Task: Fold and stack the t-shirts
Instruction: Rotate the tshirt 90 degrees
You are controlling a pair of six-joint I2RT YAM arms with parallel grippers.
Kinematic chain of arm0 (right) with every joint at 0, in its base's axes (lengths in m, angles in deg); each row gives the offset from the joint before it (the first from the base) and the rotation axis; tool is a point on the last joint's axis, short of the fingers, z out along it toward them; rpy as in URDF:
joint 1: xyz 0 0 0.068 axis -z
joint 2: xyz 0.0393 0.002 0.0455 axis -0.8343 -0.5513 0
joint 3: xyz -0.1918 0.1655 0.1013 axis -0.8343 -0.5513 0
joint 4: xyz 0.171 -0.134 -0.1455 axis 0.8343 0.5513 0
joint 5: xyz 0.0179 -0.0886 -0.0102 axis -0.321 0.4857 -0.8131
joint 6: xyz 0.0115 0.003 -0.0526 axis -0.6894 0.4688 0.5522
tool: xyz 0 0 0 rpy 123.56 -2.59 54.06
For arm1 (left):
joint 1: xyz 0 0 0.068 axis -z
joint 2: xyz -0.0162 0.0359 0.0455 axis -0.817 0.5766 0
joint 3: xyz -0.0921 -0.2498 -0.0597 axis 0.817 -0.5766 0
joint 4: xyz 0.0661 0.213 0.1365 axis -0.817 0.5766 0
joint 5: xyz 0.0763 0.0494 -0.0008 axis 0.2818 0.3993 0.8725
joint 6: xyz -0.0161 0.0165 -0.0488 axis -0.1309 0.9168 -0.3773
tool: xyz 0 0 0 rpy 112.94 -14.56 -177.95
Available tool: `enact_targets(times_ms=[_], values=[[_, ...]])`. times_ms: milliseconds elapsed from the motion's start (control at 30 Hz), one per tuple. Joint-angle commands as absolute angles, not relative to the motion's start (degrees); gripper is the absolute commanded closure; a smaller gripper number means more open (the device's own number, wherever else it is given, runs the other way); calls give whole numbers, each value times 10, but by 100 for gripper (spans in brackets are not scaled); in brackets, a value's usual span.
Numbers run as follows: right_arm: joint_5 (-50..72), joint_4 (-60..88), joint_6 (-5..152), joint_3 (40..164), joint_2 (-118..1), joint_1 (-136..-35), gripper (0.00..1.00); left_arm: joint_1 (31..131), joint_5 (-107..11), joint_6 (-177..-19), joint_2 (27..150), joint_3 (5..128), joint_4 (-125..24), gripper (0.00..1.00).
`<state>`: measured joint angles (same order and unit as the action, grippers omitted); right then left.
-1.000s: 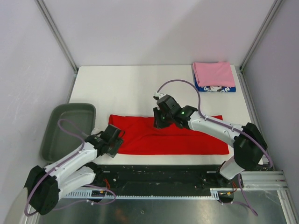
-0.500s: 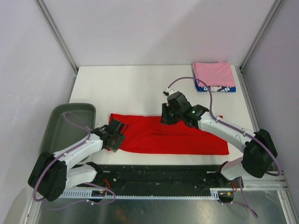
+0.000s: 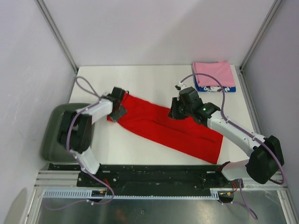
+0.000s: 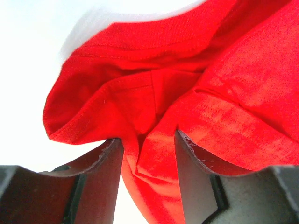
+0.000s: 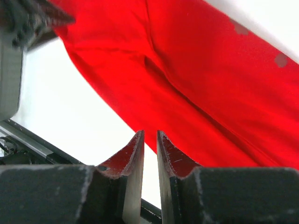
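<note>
One pull is swinging the red shirt [image 3: 177, 133] from along the table's [image 3: 140, 79] near edge to a slant toward the left edge, the left gripper [image 3: 117, 106] pinching its bunched end, the right gripper [image 3: 176, 111] hovering over its middle almost closed, seemingly empty, setting up the next fold.

Three t-shirts in play: one red t-shirt [image 3: 173, 133] mid-table, one pink t-shirt [image 3: 214, 73] and one blue t-shirt [image 3: 219, 88] at the far right corner. One tray [image 3: 51, 140] by the left edge. Two grippers: left gripper [image 3: 117, 105], right gripper [image 3: 180, 108].
</note>
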<state>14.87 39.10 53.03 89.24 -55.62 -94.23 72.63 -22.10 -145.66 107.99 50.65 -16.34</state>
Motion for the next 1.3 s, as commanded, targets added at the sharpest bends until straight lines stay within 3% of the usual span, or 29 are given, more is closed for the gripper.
enact_targets(times_ms=[0, 133, 367, 467, 667, 800, 1000, 1267], values=[[135, 400, 541, 888, -523, -918, 79, 680, -234, -1293, 1197, 673, -194, 49], [124, 406, 547, 881, -514, -893, 79, 648, -311, -1190, 1343, 869, -185, 49], [109, 411, 564, 870, -523, -855, 78, 634, -384, -1131, 1626, 1317, -71, 49], [103, 413, 568, 869, -533, -848, 78, 618, -421, -1150, 1672, 1394, -102, 44], [116, 430, 572, 860, -538, -857, 78, 597, -523, -1173, 1676, 1402, -188, 33], [129, 431, 571, 838, -526, -863, 78, 589, -493, -1184, 1619, 1361, -198, 31], [133, 417, 559, 771, -494, -865, 78, 586, -346, -1199, 1423, 1173, -198, 35], [170, 413, 534, 730, -479, -860, 77, 678, -339, -1269, 1197, 817, -204, 44]])
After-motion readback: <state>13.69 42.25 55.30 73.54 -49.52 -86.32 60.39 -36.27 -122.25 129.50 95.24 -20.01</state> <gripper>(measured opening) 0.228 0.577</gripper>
